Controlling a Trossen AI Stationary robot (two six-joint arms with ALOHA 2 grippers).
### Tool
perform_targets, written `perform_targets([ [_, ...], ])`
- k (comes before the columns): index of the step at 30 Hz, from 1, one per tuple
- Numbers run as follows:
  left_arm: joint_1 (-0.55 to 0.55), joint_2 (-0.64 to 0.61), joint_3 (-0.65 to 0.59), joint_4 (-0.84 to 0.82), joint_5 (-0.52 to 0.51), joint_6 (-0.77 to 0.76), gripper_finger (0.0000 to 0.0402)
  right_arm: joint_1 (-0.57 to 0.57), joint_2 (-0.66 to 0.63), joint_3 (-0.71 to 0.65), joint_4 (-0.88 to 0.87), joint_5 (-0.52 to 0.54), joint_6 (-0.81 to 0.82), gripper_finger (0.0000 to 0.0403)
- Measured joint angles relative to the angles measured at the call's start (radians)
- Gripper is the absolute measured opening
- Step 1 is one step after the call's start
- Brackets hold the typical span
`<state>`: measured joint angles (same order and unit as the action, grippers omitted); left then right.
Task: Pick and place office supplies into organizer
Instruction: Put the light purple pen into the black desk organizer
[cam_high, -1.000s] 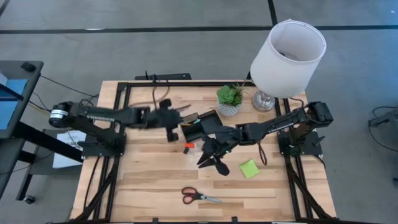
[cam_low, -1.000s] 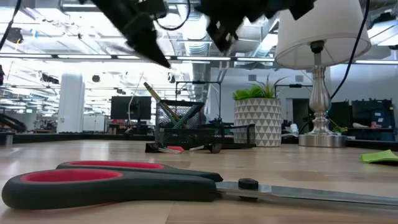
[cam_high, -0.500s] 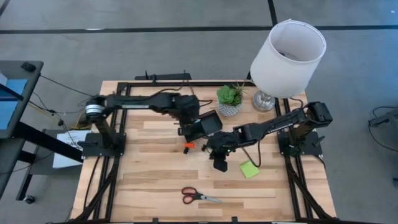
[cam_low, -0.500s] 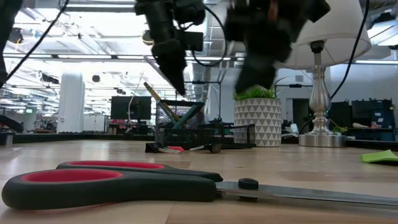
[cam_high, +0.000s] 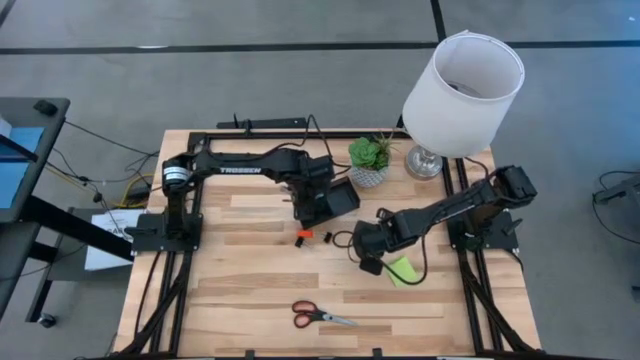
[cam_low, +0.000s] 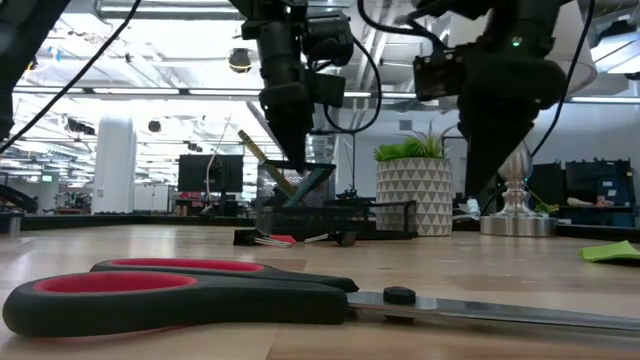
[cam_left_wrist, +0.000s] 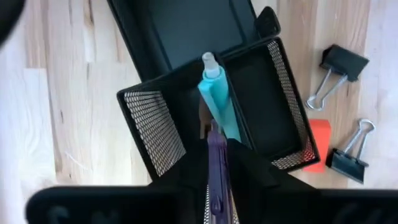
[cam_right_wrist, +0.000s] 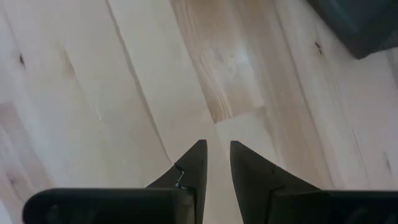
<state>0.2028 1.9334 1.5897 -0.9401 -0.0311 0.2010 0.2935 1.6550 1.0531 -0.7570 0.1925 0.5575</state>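
My left jaws sit right over the black mesh organizer, pinching a purple pen. A teal pen already stands in that cup, so room there is tight. Two black binder clips and a small orange block lie just beside the organizer.

The tall white lamp and little green plant in a white pot block the back corner.

My right jaws have bare wooden counter below. The lime-green sticky pad is near them. The red-handled scissors lie well apart, with open wood around.

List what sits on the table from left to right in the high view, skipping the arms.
Organizer → scissors, nearer the front edge → potted plant → sticky-note pad → lamp.
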Motion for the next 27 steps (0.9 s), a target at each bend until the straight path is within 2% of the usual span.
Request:
perform_targets([
  [10,0.0,-0.004,0.02,-0.02,-0.007,-0.018,0.0113,0.051,0.0,0.0,0.002,0.023,0.046,0.0065],
  [15,0.0,-0.003,0.02,-0.02,-0.034,-0.021,0.0126,0.075,0.0,0.0,0.011,0.055,0.071,0.0065],
  [18,0.0,-0.003,0.02,-0.044,-0.033,-0.02,0.0099,0.083,0.0,0.0,0.003,0.098,0.1,0.0065],
  [23,-0.007,-0.038,0.017,-0.107,-0.033,-0.04,0.0013,0.092,0.0,0.0,0.002,0.123,0.1,0.0065],
  [25,-0.008,-0.078,0.018,-0.158,-0.059,-0.078,0.0007,0.085,-0.003,0.0,0.001,0.13,0.1,0.0065],
  [27,-0.015,-0.116,0.018,-0.228,-0.135,-0.147,0.0009,0.077,-0.006,0.0,0.003,0.138,0.099,0.0065],
])
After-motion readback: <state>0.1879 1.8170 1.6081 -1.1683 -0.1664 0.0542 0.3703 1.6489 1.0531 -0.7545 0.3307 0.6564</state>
